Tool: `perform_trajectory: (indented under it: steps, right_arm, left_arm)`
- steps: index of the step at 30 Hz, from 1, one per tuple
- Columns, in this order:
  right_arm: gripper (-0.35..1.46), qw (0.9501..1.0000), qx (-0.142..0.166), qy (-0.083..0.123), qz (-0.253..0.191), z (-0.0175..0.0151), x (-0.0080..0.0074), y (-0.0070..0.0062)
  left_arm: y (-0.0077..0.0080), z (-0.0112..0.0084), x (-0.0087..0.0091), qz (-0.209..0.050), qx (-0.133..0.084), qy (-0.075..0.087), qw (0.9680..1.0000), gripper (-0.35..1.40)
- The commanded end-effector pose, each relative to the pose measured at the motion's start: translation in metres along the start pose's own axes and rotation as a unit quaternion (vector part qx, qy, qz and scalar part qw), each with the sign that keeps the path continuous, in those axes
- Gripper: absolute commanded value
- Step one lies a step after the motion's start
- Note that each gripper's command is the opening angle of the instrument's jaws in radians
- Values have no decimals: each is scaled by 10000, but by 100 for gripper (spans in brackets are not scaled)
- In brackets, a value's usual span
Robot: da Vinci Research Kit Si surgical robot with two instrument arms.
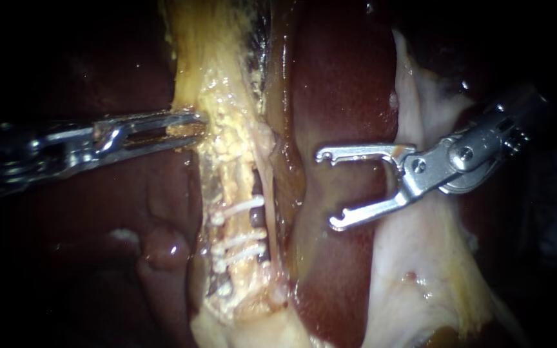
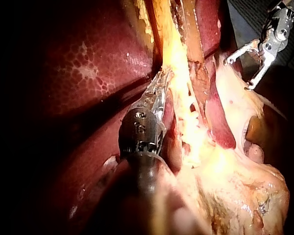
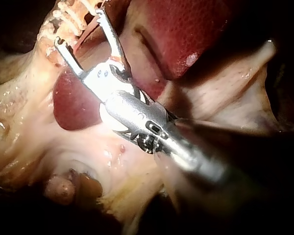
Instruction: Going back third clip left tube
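L instrument hand clamped on fatty tissue above left tube, which bears three white clips; R instrument hand wide open, empty, over liver, beside the clips.

Surgical lab bench: bare liver, white clips on a tube.

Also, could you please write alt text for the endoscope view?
The right tool, open and empty, hangs over the liver beside a tube bearing three white clips; the left tool grips yellowish tissue above them.
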Motion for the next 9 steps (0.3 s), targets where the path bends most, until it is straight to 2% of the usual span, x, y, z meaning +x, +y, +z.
perform_trajectory:
  steps: [1,9]
  right_arm:
    - [60,10000,2,0,0,0,0,0]
    - [60,10000,5,1,-1,0,1,-1]
  left_arm:
    - [0,0,0,2,6,0,10000,-35]
    - [-2,-2,-1,-1,8,3,10000,-35]
